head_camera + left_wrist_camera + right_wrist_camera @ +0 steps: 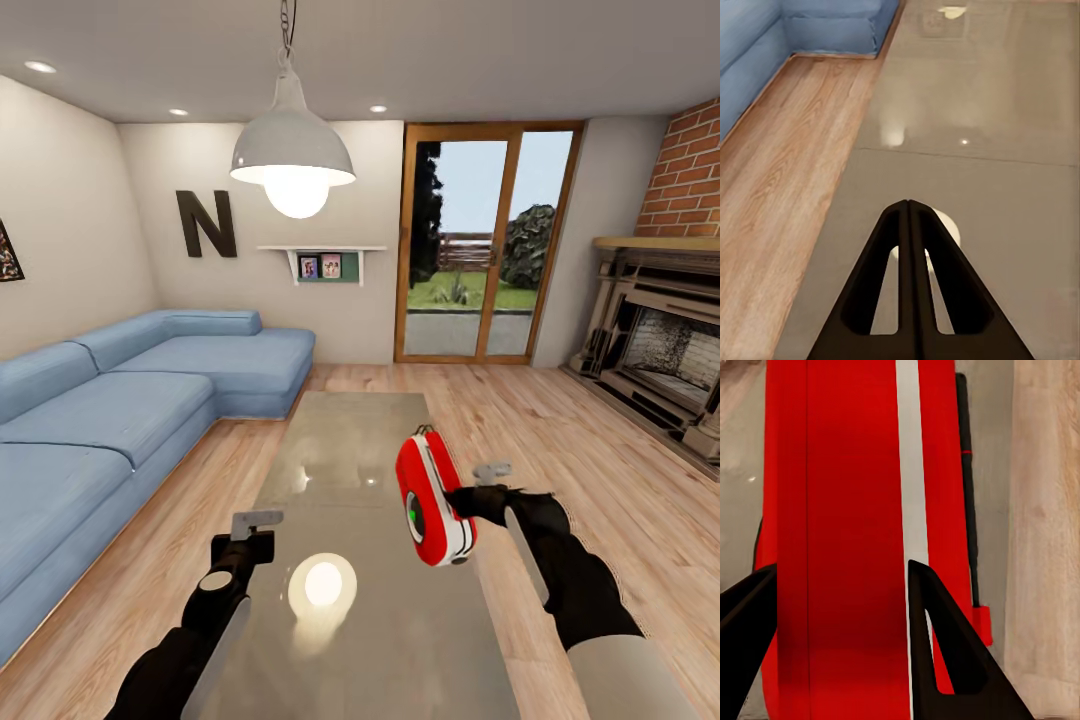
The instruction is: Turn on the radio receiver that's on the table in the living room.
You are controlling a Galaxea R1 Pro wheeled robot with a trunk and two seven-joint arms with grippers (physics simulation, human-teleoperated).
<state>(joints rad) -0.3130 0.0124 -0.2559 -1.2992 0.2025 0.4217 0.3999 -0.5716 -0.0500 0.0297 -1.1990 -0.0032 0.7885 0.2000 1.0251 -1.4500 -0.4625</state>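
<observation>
The red radio receiver (432,500), with its white band and green-lit round dial, is tilted over the right side of the glossy grey table (350,430). My right gripper (458,500) is shut on it from the right. In the right wrist view the radio's red body (840,510) sits between the two dark fingers (937,645), with its thin dark handle (966,487) along one edge. Whether the radio touches the table top I cannot tell. My left gripper (250,540) hovers shut and holding nothing over the table's near left part; its fingers (909,247) are pressed together.
A blue corner sofa (110,400) runs along the left, with a strip of wood floor (170,520) between it and the table. A brick fireplace (660,350) stands at the right, a glass door (480,250) at the back. A white pendant lamp (293,150) hangs above the table.
</observation>
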